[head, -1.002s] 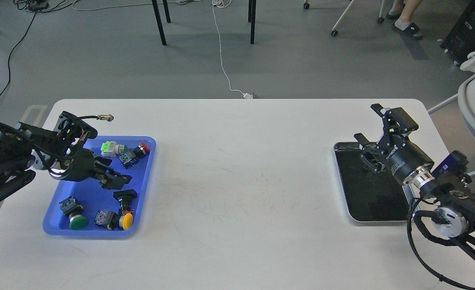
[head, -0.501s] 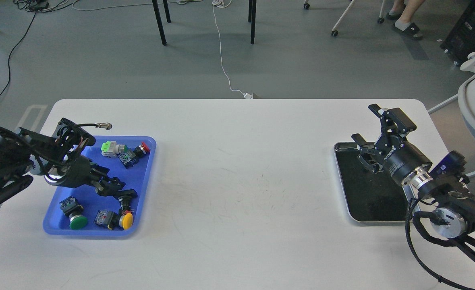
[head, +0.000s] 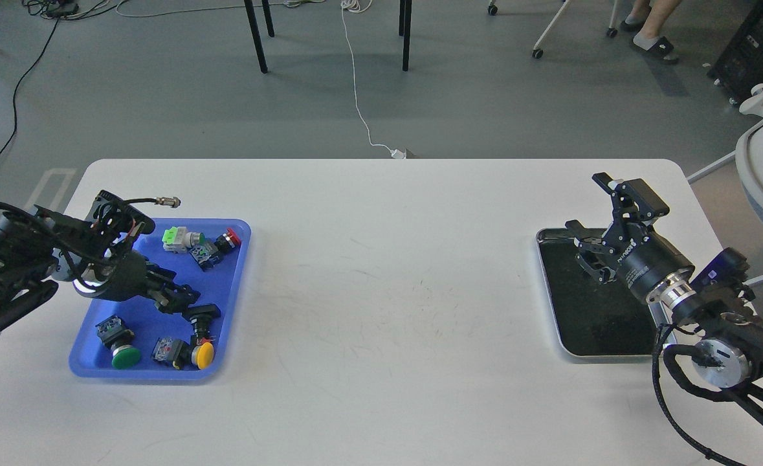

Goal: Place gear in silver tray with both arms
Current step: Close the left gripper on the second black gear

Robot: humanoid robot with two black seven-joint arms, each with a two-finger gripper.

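The left claw [head: 184, 299] sits low inside the blue tray [head: 239, 259], lower and further toward the near end than a second ago, and almost still over the last half second. Its tip is right against a black push-button part [head: 202, 313] just ahead of it; the fingers are too dark and bunched to tell whether they are spread or pinching it. Just past that lie the yellow-capped button [head: 204, 353] and, to its near left, the green-capped one [head: 125, 356]; the green-and-white and red-capped parts [head: 200, 243] are behind it at the tray's far end. I judge it is settling onto the black part for a pickup, not yet lifting. The right claw [head: 598, 217], fingers spread wide and holding nothing, hovers over the far end of the silver tray [head: 559, 336], barely shifted in that second. That tray, well apart across the white desk [head: 387, 291], looks bare of parts, so no gear has been delivered.
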